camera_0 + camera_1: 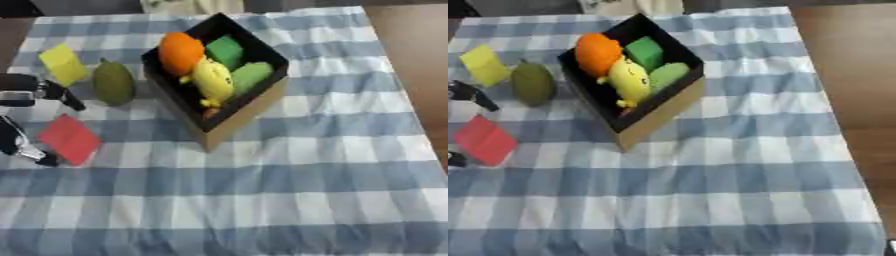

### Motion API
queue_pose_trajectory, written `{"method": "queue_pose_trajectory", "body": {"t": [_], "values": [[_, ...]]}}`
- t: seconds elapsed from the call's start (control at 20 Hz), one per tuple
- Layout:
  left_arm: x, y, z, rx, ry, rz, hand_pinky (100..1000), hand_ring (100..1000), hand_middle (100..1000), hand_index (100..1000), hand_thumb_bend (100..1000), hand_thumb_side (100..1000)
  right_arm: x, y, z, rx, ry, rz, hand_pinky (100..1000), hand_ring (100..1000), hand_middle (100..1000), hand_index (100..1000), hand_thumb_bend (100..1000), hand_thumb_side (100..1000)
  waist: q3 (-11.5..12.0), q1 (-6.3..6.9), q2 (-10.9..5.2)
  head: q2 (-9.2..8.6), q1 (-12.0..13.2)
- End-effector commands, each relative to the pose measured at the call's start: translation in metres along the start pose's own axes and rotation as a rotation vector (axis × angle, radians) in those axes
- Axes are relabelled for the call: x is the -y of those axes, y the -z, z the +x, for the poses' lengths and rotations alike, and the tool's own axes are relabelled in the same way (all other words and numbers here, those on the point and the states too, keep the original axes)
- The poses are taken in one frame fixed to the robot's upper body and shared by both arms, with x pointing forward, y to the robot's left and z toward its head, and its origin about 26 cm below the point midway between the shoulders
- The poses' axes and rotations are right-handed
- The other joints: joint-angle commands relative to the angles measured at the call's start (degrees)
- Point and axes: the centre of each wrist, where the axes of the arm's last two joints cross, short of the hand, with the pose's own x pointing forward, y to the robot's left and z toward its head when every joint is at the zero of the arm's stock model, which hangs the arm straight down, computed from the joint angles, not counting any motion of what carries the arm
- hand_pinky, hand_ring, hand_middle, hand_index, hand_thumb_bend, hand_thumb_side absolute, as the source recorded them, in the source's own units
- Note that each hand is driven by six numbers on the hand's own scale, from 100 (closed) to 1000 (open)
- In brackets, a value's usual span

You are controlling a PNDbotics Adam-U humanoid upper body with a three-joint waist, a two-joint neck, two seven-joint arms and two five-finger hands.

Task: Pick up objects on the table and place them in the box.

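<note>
Left hand (26,120) open, fingers straddling flat red square card (69,138). Pinch card edges, lift clear. Cardboard box (249,112) sits right of hand; green oval fruit (114,82) just beyond fingers: avoid contact.

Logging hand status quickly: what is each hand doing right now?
Left hand: open around the red card, not gripping it.
Right hand: not in view.

Left hand (31,95): black casing with silver-white sections; slim black fingers (72,101), one lower finger showing a silver segment.
</note>
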Motion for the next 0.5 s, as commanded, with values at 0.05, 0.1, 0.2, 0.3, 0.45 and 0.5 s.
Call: {"method": "queue_pose_trajectory", "body": {"t": [0.05,0.1,0.2,0.3,0.45,0.5], "values": [[-0.0077,-0.0046,-0.0021,0.049,0.099,-0.096,934,903,828,923,618,455,0.0003,0.0063,0.0046,0.075,-0.090,0.130,1000,1000,357,989,100,476,-0.04,-0.11,-0.80,0.30,0.35],[-0.0075,-0.0030,-0.0020,0.052,0.100,-0.096,934,903,828,924,608,461,0.0001,0.0063,0.0044,0.074,-0.089,0.129,1000,1000,356,989,100,475,-0.04,-0.12,-0.79,0.30,0.38],[-0.0064,0.0003,-0.0019,0.057,0.103,-0.097,933,902,827,923,596,465,-0.0003,0.0063,0.0039,0.071,-0.088,0.129,1000,1000,354,990,100,474,-0.09,-0.17,-0.73,0.30,0.41],[-0.0051,0.0029,-0.0022,0.060,0.106,-0.102,933,902,824,920,594,453,-0.0008,0.0062,0.0035,0.069,-0.088,0.129,1000,1000,353,990,100,474,-0.14,-0.18,-0.65,0.30,0.48],[-0.0033,0.0048,-0.0041,0.052,0.112,-0.113,926,896,813,913,592,379,-0.0012,0.0066,0.0028,0.065,-0.080,0.129,1000,1000,353,992,100,477,-0.17,-0.14,-0.55,0.30,0.59],[-0.0027,0.0050,-0.0048,0.048,0.112,-0.117,920,891,804,907,572,318,-0.0013,0.0068,0.0027,0.063,-0.078,0.130,1000,1000,352,992,100,476,-0.17,-0.12,-0.53,0.30,0.61]]}}
